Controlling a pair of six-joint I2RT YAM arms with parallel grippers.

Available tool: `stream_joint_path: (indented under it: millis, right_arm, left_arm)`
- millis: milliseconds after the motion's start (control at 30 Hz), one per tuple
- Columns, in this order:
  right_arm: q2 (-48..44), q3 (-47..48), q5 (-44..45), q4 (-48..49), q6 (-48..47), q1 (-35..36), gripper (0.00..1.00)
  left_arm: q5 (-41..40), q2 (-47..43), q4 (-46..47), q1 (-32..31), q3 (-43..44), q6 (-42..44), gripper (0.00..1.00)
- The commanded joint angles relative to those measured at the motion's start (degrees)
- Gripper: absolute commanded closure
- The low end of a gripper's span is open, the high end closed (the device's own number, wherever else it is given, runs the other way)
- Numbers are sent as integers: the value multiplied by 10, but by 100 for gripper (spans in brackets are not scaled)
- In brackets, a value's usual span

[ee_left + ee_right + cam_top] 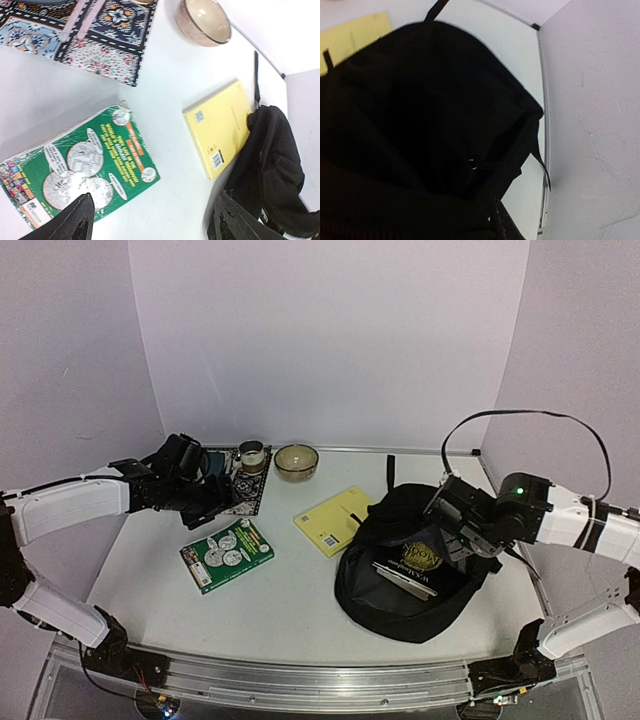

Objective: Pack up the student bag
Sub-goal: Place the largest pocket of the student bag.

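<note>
**Student bag.** The student bag (pixel 385 530) lies on the right half of the table (pixel 300 610), directly in front of the right arm. It is slumped flat with its mouth facing up. One strap (pixel 390 470) trails from its far side toward the back wall.

**Contents.** A dark book (pixel 418 562) with a round gold emblem on its cover lies in the bag's opening, partly covered by the black fabric.

**Right gripper.** The right gripper (pixel 462 535) is down over the bag's right side, beside the dark book. Its wrist view is filled with black fabric and shows little of the fingers. Whether the jaws are parted or closed cannot be told, and no grip on anything can be confirmed.

**Adjacent items.**
- A yellow book (pixel 333 520) lies flat at the bag's left edge, its near corner touching the fabric.
- A green book (pixel 227 554) lies flat further left, well apart from the bag.

**Left gripper.** The left gripper (pixel 154 205) hangs above the green book with its jaws spread wide and nothing between them.

**Far edge.**
- A patterned mat (pixel 245 495) lies at the back left with a cup (pixel 252 455) standing on it.
- A tan bowl (pixel 297 461) sits upright just beside the mat, on the bare table.
</note>
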Motion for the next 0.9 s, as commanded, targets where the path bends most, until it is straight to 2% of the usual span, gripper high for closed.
stream_joint_path:
  millis: [0,100,300,367,600,867]
  right_arm:
    - [32,26,-141,-25,-48,-2,66]
    - [38,53,-204,-32,-75,-2,51]
    - [76,155,-333,-83,-106,-2,10]
    - [92,194,-353,-91,-113,-2,4]
    - [159,262,-353,-75,-137,-17,2]
    - [222,250,-315,4,-118,-52,2]
  left_arm:
    - [26,3,-17,27,-8,22,16]
    - [35,6,-22,36,-7,31,16]
    - [44,27,-28,39,17,71,16]
    - [56,43,-28,39,32,87,16]
    - [106,118,-28,38,100,140,18]
    - [139,241,-29,27,225,203,23]
